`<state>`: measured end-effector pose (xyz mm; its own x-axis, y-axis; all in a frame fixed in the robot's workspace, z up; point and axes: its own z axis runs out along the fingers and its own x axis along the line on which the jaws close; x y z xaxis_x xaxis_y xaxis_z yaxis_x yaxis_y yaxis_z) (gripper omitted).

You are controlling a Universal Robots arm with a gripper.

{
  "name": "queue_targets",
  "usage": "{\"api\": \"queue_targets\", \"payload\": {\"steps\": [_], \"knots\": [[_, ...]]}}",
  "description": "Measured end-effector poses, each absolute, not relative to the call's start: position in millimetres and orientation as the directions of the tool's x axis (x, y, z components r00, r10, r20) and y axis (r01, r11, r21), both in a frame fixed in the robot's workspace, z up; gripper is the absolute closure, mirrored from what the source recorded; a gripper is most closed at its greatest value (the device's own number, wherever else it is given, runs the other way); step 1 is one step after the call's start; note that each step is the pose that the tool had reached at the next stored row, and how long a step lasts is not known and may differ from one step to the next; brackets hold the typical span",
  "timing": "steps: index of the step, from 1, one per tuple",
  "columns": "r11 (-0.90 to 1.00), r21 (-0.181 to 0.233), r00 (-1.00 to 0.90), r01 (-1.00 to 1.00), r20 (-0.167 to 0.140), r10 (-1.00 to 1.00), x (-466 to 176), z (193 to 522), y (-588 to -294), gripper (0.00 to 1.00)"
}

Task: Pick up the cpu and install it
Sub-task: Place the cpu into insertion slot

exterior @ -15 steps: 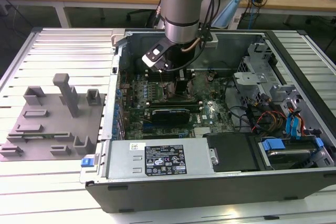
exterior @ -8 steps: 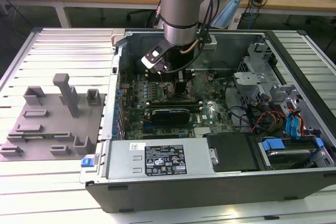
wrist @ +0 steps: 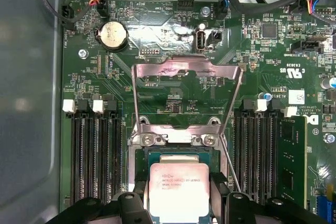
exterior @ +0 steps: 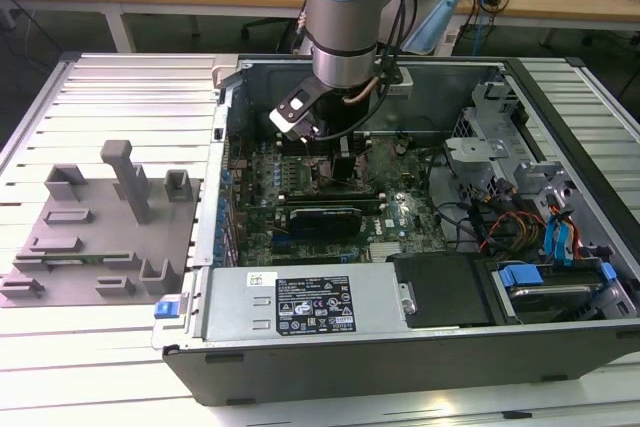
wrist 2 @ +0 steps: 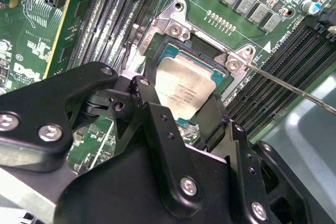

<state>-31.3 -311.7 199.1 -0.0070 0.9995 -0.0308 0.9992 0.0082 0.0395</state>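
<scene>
The raised load plate (wrist: 186,69) stands at one edge of the cpu (wrist: 179,192) — memory slots (wrist: 94,161) flank both sides.

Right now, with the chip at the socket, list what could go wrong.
1. The jaws grip the cpu at the open socket. Whether it sits flat cannot be told, so releasing or pressing it tilted could damage the socket.
2. The thin lever runs close beside one jaw and might be snagged.
3. The load plate stands raised at the socket's edge; a bump could drop it onto the jaws.
</scene>
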Motion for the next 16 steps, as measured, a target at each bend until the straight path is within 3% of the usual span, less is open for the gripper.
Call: {"api": "queue_targets", "payload": {"steps": [16], "knots": [[0.012, 0.039, -0.010, 0.999, -0.031, 0.999, -30.6, 196.6, -311.7, 0.45]]}}
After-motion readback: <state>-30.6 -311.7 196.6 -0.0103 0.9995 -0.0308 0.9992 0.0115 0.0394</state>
